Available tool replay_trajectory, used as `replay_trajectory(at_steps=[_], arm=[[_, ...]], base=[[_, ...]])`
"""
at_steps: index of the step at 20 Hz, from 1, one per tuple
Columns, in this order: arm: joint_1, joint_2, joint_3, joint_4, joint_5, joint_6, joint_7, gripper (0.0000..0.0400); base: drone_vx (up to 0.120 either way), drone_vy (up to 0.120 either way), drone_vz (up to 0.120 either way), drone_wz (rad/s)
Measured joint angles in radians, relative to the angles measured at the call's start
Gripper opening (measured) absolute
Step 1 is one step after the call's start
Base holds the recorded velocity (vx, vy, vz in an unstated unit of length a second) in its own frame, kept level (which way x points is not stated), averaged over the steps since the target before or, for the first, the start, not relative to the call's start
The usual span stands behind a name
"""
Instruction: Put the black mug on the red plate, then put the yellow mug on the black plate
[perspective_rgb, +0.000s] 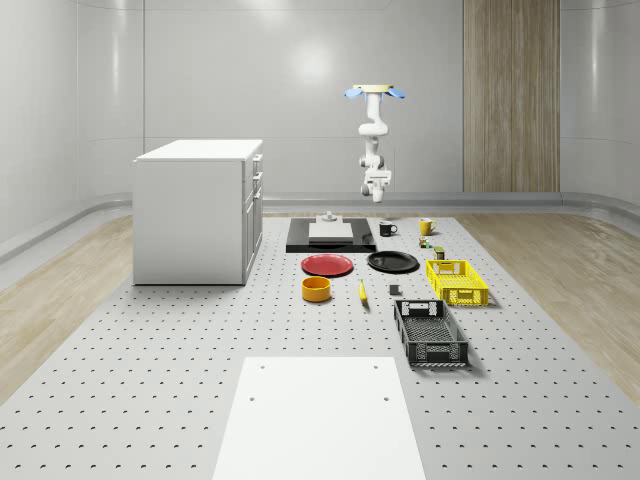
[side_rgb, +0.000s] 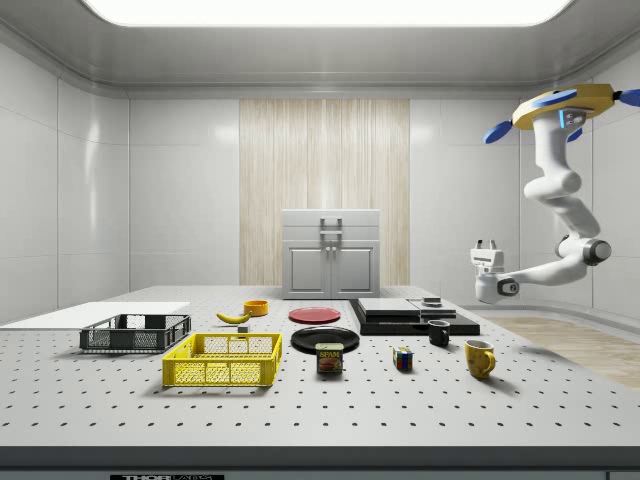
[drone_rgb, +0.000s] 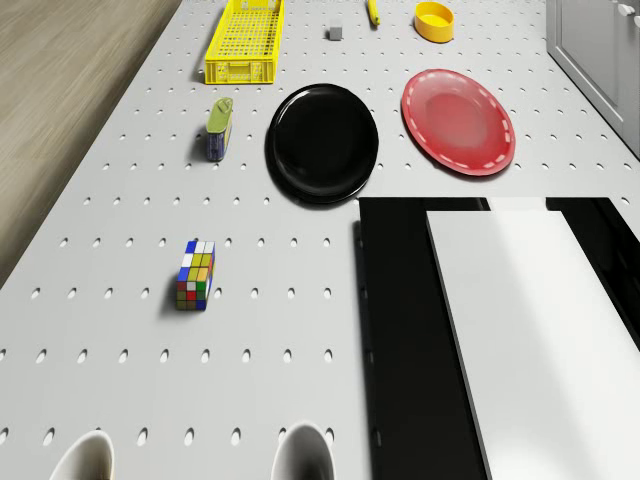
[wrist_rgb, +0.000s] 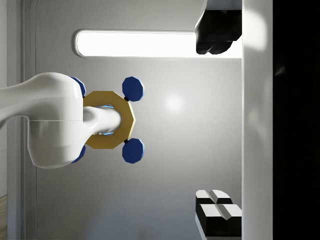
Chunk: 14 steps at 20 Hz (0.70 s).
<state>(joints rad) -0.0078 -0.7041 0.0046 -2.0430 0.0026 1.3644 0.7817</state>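
Black mug (perspective_rgb: 387, 228) upright, handle toward yellow mug (perspective_rgb: 426, 226); gripper (side_rgb: 486, 246) fingers apart, empty.

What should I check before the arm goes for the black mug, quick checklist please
1. Black mug upright and free on the table: ok.
2. Red plate bare: ok.
3. Black plate bare for later: ok.
4. Yellow mug apart from the black mug: ok.
5. Gripper aimed down at the mug: not ok, it points upward in the side view.
6. Drone hovering above the mugs' end of the table: ok.
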Motion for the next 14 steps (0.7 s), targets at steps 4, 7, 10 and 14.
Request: replay_trajectory(at_steps=[4, 7, 10, 14], arm=[[0.0, -0.002, 0.0, -0.001, 0.0, 0.003, 0.0, 0.04], [-0.001, -0.003, 0.001, -0.003, -0.001, 0.005, 0.0, 0.04], [-0.001, -0.005, 0.002, -0.004, -0.001, 0.007, 0.0, 0.04], [-0.002, -0.007, 0.003, -0.006, -0.003, 0.01, 0.0, 0.04]], base=[[0.12, 0.0, 0.0, 0.0], [0.12, 0.0, 0.0, 0.0], [0.12, 0.0, 0.0, 0.0], [0.09, 0.0, 0.0, 0.0]])
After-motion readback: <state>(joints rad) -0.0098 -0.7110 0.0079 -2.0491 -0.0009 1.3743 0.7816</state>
